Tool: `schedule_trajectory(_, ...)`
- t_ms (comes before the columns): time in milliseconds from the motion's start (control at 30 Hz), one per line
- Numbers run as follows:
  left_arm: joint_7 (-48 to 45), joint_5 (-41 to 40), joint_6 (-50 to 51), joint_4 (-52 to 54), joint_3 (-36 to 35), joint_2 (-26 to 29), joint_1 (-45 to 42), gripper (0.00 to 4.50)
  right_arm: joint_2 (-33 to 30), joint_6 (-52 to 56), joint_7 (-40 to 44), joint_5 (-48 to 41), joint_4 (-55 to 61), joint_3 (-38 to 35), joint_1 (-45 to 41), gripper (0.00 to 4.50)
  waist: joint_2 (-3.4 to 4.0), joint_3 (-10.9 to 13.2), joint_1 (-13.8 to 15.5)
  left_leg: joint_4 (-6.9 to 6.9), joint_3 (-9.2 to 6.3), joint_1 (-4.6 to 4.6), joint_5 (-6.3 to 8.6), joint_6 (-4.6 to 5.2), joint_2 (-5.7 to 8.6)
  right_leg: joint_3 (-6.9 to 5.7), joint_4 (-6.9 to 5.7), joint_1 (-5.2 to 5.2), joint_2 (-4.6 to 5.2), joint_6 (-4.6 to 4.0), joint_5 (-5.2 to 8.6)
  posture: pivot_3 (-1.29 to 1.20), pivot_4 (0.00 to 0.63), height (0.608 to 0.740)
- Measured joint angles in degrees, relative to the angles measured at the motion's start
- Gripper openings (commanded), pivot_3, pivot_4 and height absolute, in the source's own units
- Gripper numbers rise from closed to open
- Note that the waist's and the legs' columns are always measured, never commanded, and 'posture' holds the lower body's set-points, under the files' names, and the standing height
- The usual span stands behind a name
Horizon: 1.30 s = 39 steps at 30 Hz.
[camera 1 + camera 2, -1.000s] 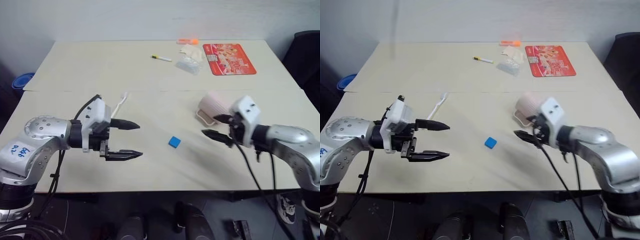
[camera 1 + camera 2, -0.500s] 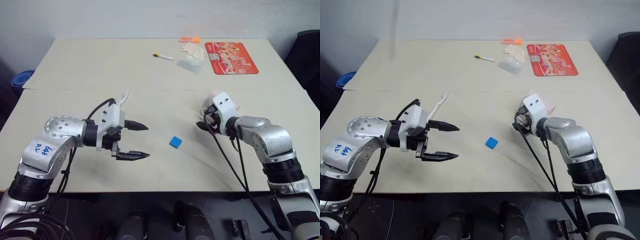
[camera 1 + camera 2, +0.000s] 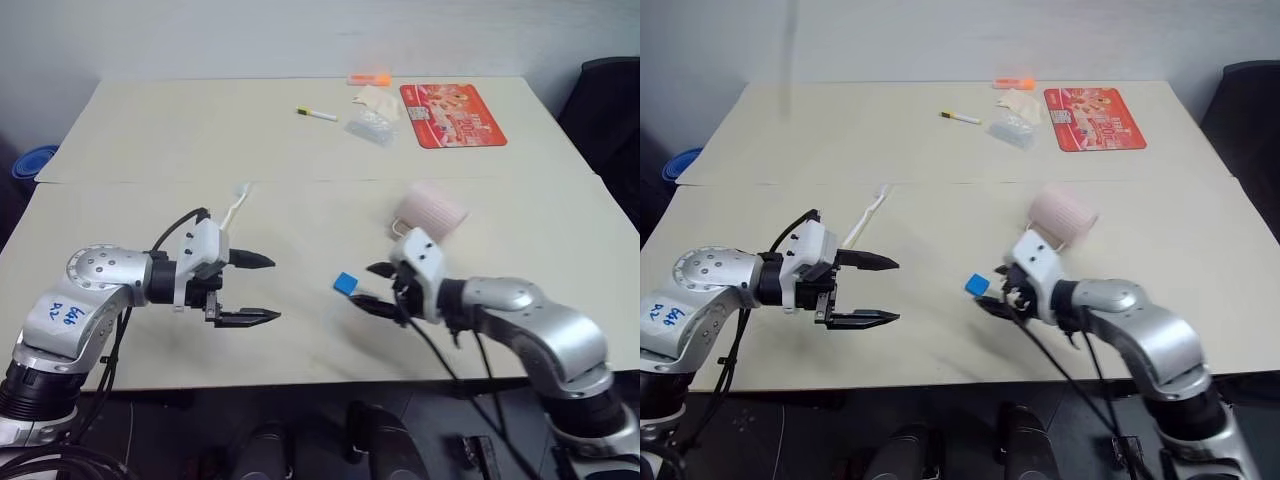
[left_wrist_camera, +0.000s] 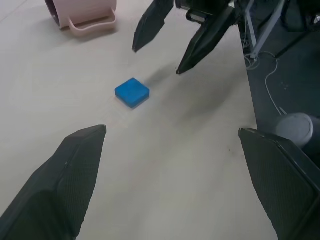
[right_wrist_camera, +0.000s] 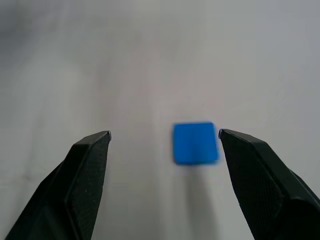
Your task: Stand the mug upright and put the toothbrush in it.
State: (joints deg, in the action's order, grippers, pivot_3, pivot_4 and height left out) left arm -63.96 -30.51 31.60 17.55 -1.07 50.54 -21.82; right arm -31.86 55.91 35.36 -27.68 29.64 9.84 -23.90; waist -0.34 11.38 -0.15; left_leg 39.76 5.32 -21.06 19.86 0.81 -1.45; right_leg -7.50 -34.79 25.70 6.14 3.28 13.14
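The pale pink ribbed mug with a loop handle lies on its side on the beige table, behind the right gripper. That gripper hangs with its black fingers spread apart and empty, just beside a small flat blue square block. The left gripper is wide open and holds nothing. The slim white plastic toothbrush lies flat on the table just beyond the left gripper.
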Motion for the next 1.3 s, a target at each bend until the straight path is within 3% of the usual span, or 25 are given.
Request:
schedule_trajectory(233,-1.21,-0.64,2.19,0.45,-0.06,1.23,-2.56,4.50,3.83,-9.59,-0.01,7.92,-11.46,7.80,-2.45,3.59,-0.02,-0.01,0.12,0.19,0.01,-0.09,0.08,0.10,0.03,-0.05,0.00,-0.01,0.02,0.03,-0.02,0.00,0.150,0.740)
schedule_trajectory(700,-1.11,-1.04,4.38,1.98,-0.18,1.80,-3.81,4.50,7.66,-15.78,-0.79,13.32,-20.06,7.61,-3.58,3.59,-0.02,-0.01,0.00,0.22,0.04,-0.03,0.11,0.03,-0.06,0.01,-0.02,-0.02,-0.08,0.02,-0.01,0.00,0.150,0.740)
schedule_trajectory(800,-1.07,-1.04,4.60,1.97,-0.18,1.80,-4.57,4.50,7.63,-16.87,-0.78,14.47,-20.70,7.60,-3.47,2.97,-0.03,-0.02,0.00,0.23,0.05,-0.03,0.11,0.03,-0.05,0.03,-0.04,-0.02,-0.08,0.02,-0.01,0.00,0.150,0.740)
schedule_trajectory(967,-1.08,-1.03,4.62,1.81,-0.14,1.77,-5.08,4.50,6.88,-18.21,-0.37,15.47,-19.63,7.06,-1.64,1.46,-0.04,-0.02,0.09,0.23,0.03,-0.04,0.13,0.01,-0.06,0.05,-0.02,-0.02,-0.08,0.02,-0.01,0.00,0.150,0.740)
schedule_trajectory(1167,-1.26,-0.70,4.08,-0.51,0.55,0.72,-7.79,4.50,6.04,-15.19,0.79,13.88,-16.01,4.44,0.95,1.46,-0.04,-0.02,0.16,0.25,0.04,-0.04,0.13,0.02,-0.06,0.03,-0.03,-0.03,-0.09,0.02,-0.01,0.00,0.150,0.740)
schedule_trajectory(1300,-1.95,-0.58,3.22,-1.62,2.43,-1.55,-9.64,4.50,2.91,-9.10,0.12,10.64,-12.58,-3.50,1.38,1.46,0.01,0.01,0.37,0.26,0.04,-0.11,0.15,0.06,-0.01,0.03,0.00,-0.02,-0.04,0.03,-0.02,0.00,0.150,0.740)
